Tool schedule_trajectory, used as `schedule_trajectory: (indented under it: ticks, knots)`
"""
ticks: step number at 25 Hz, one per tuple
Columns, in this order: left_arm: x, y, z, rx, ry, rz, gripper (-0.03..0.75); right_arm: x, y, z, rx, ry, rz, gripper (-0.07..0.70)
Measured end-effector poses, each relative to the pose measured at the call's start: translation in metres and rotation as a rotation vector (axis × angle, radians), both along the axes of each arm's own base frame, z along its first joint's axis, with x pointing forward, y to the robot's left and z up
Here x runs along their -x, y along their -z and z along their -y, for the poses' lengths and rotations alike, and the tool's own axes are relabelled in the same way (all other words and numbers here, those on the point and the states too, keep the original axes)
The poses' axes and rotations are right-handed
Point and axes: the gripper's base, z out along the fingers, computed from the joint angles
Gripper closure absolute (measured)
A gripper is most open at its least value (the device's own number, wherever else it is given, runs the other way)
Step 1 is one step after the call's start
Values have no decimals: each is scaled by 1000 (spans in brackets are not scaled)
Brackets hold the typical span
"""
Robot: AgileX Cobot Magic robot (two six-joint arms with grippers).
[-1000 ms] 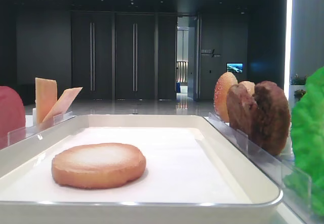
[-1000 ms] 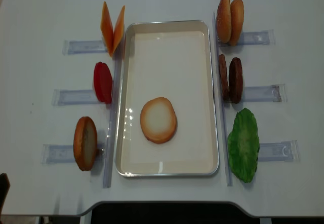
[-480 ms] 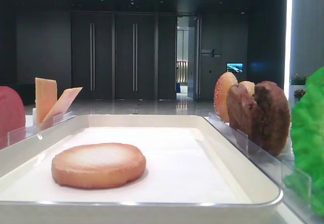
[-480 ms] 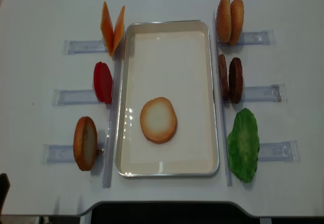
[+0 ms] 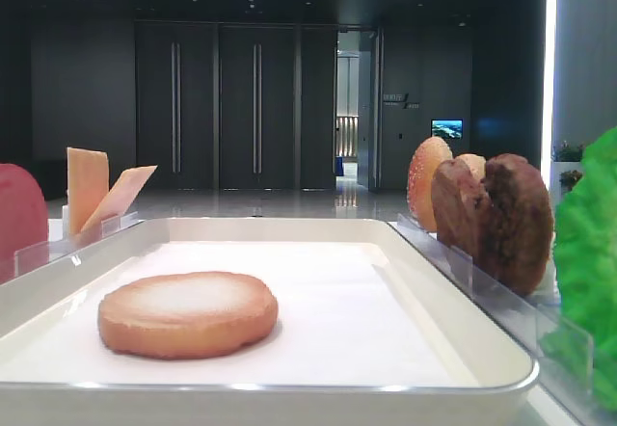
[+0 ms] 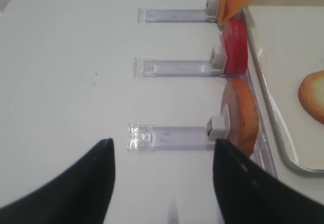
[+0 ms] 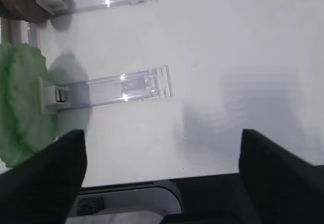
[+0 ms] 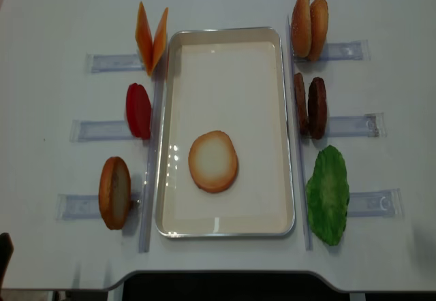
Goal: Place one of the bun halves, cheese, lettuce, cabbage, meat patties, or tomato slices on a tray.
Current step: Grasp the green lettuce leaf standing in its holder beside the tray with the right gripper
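Right gripper [image 7: 159, 173] hanging spread wide over bare table edge, holding nothing, camera looking down past lettuce [image 7: 20, 102] and clear holder [image 7: 114, 88]. Left gripper [image 6: 162, 183] hovering parted and empty above white table [image 8: 54, 15], aiming along clear holders toward standing bun half [image 6: 242, 116]. Flat bun half [image 8: 213, 161] lying pale face up inside tray [image 8: 225, 35]. Cheese [image 8: 151, 39], tomato slice [image 8: 138, 110], meat patties [image 8: 310, 105] standing on edge just beside tray.
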Motion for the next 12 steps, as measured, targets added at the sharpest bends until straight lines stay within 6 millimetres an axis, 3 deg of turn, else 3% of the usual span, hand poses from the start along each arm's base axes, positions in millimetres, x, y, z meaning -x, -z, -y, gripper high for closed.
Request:
schedule_trajectory:
  ticks: [5,7,12]
  knots:
    - [0,0,0,0,0,0,244,-34,-13,-4,-74,-28,-62,50]
    - [0,0,0,0,0,0,244,-52,-10,-6,-117,-46,-114,50]
    - [0,0,0,0,0,0,244,-69,-2,-10,-160,-108,-173,50]
